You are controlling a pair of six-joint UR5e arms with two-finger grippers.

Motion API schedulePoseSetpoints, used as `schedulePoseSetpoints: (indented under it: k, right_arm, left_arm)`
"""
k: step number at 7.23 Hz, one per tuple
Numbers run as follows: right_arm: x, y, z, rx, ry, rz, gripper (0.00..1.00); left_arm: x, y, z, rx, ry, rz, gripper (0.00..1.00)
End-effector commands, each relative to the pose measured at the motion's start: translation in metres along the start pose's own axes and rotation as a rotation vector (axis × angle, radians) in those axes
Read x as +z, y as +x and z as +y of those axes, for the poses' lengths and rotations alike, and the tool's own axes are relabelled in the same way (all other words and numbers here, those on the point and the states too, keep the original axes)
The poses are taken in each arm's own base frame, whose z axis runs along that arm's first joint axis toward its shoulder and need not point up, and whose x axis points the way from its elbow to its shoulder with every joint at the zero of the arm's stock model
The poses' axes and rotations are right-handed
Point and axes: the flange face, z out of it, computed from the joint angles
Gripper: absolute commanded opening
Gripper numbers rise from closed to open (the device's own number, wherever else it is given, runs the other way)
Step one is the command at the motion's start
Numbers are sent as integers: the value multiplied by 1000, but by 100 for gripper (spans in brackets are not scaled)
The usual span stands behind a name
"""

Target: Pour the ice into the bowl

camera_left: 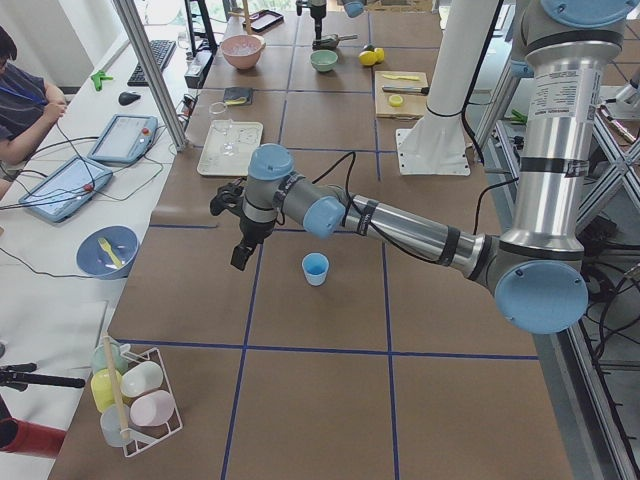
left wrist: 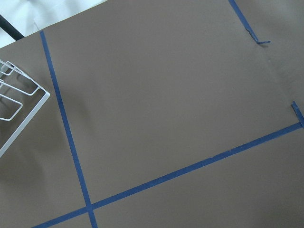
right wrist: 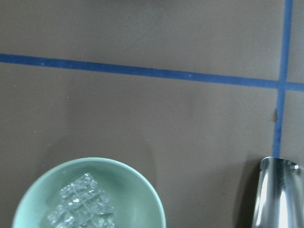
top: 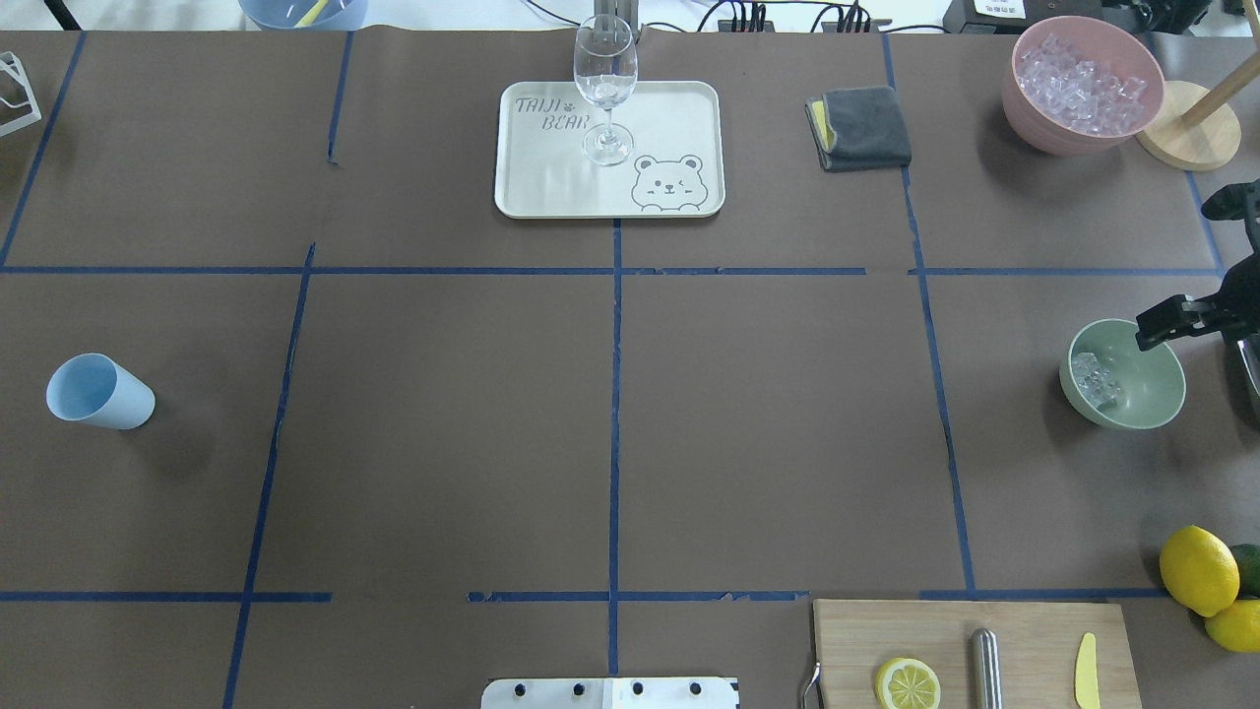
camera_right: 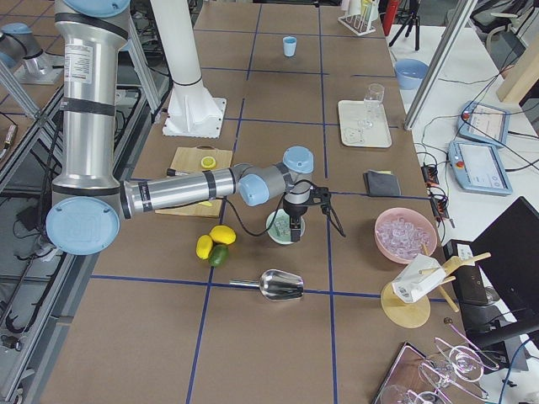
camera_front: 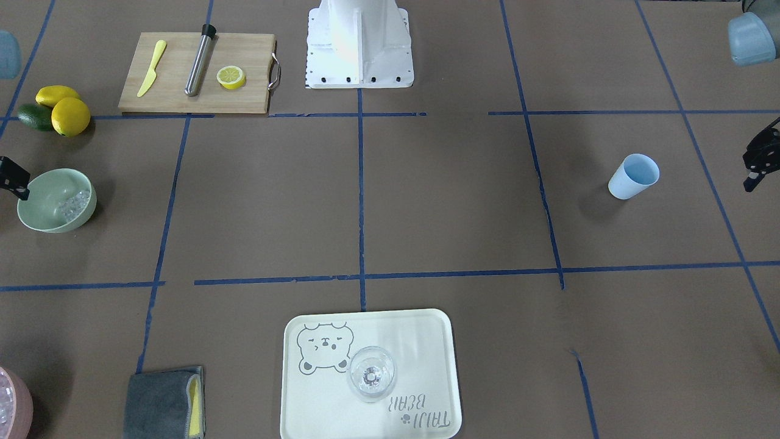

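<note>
The pale mint-green bowl (top: 1142, 394) stands near the table's right edge and is also seen from the front (camera_front: 42, 210). A small heap of clear ice (top: 1095, 380) lies inside it against one side. The right wrist view looks down on the bowl (right wrist: 137, 204) with the ice (right wrist: 81, 205) in it. My right gripper (top: 1184, 281) hovers just above the bowl's far rim, open and holding nothing; it is partly cut off at the frame edge. My left gripper (camera_front: 762, 155) hangs open and empty above the table, beside the light blue cup (camera_front: 634, 176).
A metal scoop (camera_right: 282, 286) lies on the table near the bowl. A pink container (top: 1078, 84) full of ice stands at the back right. A tray (top: 679, 118) carries a stemmed glass (top: 604, 84). There is also a folded cloth (top: 858, 128), a cutting board (top: 1024, 630) and lemons (top: 1196, 569).
</note>
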Motion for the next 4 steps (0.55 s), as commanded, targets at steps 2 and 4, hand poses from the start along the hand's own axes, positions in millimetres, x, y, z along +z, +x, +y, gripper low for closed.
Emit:
schedulePoseSetpoints:
  k: [2, 4]
  right_arm:
    - [-52, 86, 0, -92, 14, -69, 100]
    - [-69, 125, 22, -46, 42, -151, 100]
  left_arm:
    - [-6, -55, 10, 15, -55, -25, 100]
    - [4, -106, 36, -36, -110, 61, 100]
